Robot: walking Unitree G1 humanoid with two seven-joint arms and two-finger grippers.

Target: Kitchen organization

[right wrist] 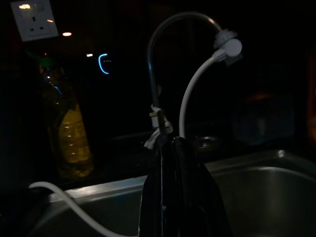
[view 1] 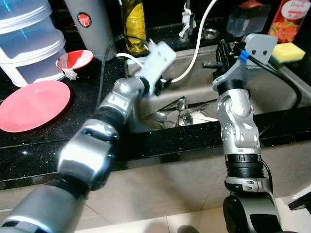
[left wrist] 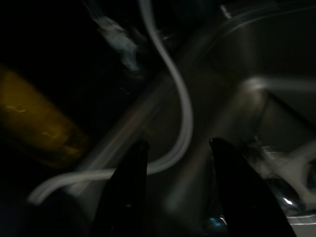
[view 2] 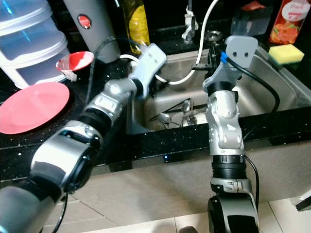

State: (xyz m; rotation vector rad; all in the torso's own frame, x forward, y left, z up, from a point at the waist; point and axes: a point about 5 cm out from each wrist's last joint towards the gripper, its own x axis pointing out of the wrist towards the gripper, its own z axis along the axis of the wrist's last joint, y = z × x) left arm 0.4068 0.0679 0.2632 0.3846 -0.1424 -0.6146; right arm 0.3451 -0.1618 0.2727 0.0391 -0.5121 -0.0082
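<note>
Left gripper (left wrist: pixel 175 190): reaches over the back left part of the sink (view 1: pixel 284 90); fingers (left wrist: pixel 123 197) spread apart, nothing between them.
Right gripper (right wrist: pixel 173 187): held above the sink's middle, aimed toward the tap (right wrist: pixel 163 54); its two fingers lie pressed together, gripping nothing.
Sink: steel basin set into a black counter (view 1: pixel 48 145), directly in front of the robot.
Cutlery (view 1: pixel 177 114): spoons and other pieces lie in a loose heap on the sink bottom near the front wall, between the two arms.
Hose (view 1: pixel 197 48): white, runs from the tap's spout down and curves across the sink's left side to the counter.
Oil bottle (view 1: pixel 133 24): yellow, stands on the counter behind the sink's left corner.
Pink plate (view 1: pixel 31 104): flat on the counter, well left of the sink.
Red bowl (view 1: pixel 75 60): behind the plate, near a grey cylinder (view 1: pixel 90 24).
Plastic tubs (view 1: pixel 29 41): clear, stacked at the far left of the counter.
Sponge (view 1: pixel 288 51): yellow, on the sink's right rim.
Juice carton (view 1: pixel 290 19): behind the sponge.
</note>
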